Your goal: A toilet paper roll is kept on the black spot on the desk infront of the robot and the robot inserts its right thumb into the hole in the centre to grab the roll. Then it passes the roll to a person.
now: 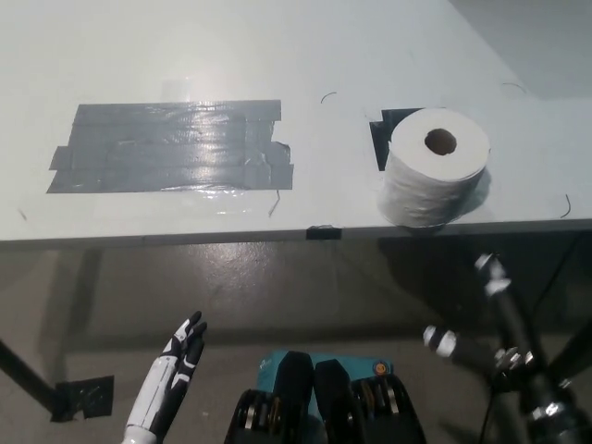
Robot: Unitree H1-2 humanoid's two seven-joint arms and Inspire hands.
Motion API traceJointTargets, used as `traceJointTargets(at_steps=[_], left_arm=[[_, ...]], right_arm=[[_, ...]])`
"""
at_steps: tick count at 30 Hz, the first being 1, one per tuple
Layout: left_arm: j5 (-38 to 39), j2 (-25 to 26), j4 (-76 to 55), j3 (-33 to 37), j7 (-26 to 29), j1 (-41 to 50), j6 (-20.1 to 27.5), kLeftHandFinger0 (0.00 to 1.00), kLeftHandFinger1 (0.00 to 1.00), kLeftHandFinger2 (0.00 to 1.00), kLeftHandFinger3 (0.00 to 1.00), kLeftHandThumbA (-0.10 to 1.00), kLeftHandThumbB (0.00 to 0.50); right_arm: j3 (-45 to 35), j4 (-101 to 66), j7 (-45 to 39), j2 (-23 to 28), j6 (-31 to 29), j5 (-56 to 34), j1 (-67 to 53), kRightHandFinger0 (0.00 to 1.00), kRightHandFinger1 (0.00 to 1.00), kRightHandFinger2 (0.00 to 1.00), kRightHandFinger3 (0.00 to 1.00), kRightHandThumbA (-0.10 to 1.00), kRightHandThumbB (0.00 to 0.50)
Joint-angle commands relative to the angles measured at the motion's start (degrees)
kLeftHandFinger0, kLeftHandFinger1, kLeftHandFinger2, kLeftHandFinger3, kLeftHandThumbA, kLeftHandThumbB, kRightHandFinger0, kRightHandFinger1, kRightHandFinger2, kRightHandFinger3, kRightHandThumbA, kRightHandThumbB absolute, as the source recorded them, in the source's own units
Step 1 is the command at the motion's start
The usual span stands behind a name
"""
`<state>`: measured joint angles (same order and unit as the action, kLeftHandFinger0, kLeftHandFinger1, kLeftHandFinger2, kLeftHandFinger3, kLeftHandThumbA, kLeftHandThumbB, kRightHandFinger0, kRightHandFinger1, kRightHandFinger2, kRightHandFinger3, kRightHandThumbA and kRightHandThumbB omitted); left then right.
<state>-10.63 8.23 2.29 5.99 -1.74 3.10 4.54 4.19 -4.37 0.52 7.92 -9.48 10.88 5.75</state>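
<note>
White desk (pixel 277 55) bears grey tape patch (pixel 171 148); toilet paper roll (pixel 435 171) upright.

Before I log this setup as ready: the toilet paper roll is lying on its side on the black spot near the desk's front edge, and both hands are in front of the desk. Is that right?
Not quite. In the head view the toilet paper roll stands on end, its centre hole facing up, not on its side. The rest holds: it sits on the black spot near the desk front edge, with the white left hand and black right hand in front of the desk.
</note>
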Motion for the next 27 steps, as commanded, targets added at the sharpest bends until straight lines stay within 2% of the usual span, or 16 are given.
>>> traceJointTargets(at_steps=[1, 3, 9, 11, 14, 15, 18, 19, 21, 25, 26, 27], left_arm=[[-0.7, 0.5, -1.2, 0.0, 0.0, -1.1, 1.7, 1.00, 1.00, 1.00, 1.00, 0.99, 0.063], [-0.8, 0.4, -1.1, 0.1, 0.1, -1.0, 2.0, 1.00, 1.00, 1.00, 1.00, 0.99, 0.062], [-0.8, 0.3, -1.5, 0.0, 0.1, -1.0, 1.3, 1.00, 1.00, 1.00, 1.00, 0.97, 0.062], [-0.9, 0.4, -1.5, -0.1, 0.2, -1.4, 1.3, 1.00, 1.00, 1.00, 1.00, 0.97, 0.055], [-0.8, 0.4, -1.6, -0.2, 0.1, -1.4, 1.4, 1.00, 1.00, 1.00, 1.00, 0.98, 0.051], [-0.8, 0.3, -1.7, -0.1, 0.2, -1.1, 1.6, 1.00, 1.00, 1.00, 1.00, 0.98, 0.052], [-0.2, 0.2, -2.2, -0.1, -0.2, -1.1, 0.7, 1.00, 1.00, 1.00, 1.00, 0.98, 0.062], [-0.1, 0.2, -2.1, -0.1, -0.2, -1.2, 0.8, 1.00, 1.00, 1.00, 1.00, 0.98, 0.060], [-0.3, 0.2, -2.2, -0.1, -0.1, -1.2, 0.8, 1.00, 1.00, 1.00, 1.00, 0.98, 0.056], [-0.4, 0.2, -1.9, -0.1, -0.1, -1.2, 1.1, 1.00, 1.00, 1.00, 1.00, 0.98, 0.057], [-0.3, 0.2, -1.8, -0.1, -0.1, -1.2, 1.1, 1.00, 1.00, 1.00, 1.00, 0.98, 0.058], [-0.2, 0.1, -1.9, -0.1, -0.1, -1.2, 0.9, 1.00, 1.00, 1.00, 1.00, 0.98, 0.066]], right_arm=[[-6.1, -16.3, -1.2, 3.1, 12.4, -5.2, 9.8, 1.00, 1.00, 1.00, 1.00, 0.99, 0.357], [-7.1, -18.0, -1.9, 4.2, 14.9, -5.2, 12.0, 1.00, 1.00, 1.00, 1.00, 0.99, 0.360], [-7.6, -15.8, -7.8, 12.4, 28.4, -4.5, 28.8, 1.00, 1.00, 1.00, 1.00, 0.96, 0.312], [-5.5, -11.2, -11.4, 16.2, 32.8, -3.2, 34.9, 1.00, 1.00, 1.00, 1.00, 1.00, 0.371], [-2.0, -0.2, -17.8, 20.1, 36.0, -3.0, 43.8, 1.00, 1.00, 1.00, 1.00, 1.00, 0.402], [-0.9, 3.3, -19.9, 20.9, 36.4, -2.8, 46.2, 1.00, 1.00, 1.00, 1.00, 0.95, 0.390], [3.0, 16.2, -26.4, 22.2, 36.4, -3.1, 54.1, 1.00, 1.00, 1.00, 1.00, 0.85, 0.402], [3.6, 19.8, -27.9, 21.9, 36.4, -4.3, 56.0, 1.00, 1.00, 1.00, 1.00, 0.78, 0.382], [6.4, 27.9, -30.7, 21.0, 36.4, -2.3, 60.5, 1.00, 1.00, 1.00, 1.00, 0.74, 0.432], [12.5, 40.4, -36.9, 20.2, 36.4, -1.2, 67.5, 1.00, 1.00, 1.00, 1.00, 0.78, 0.445], [13.8, 43.1, -38.6, 19.9, 35.7, -0.9, 68.9, 1.00, 1.00, 1.00, 1.00, 0.80, 0.425], [16.8, 48.1, -41.3, 19.3, 33.6, 1.5, 71.4, 1.00, 1.00, 1.00, 1.00, 0.88, 0.413]])
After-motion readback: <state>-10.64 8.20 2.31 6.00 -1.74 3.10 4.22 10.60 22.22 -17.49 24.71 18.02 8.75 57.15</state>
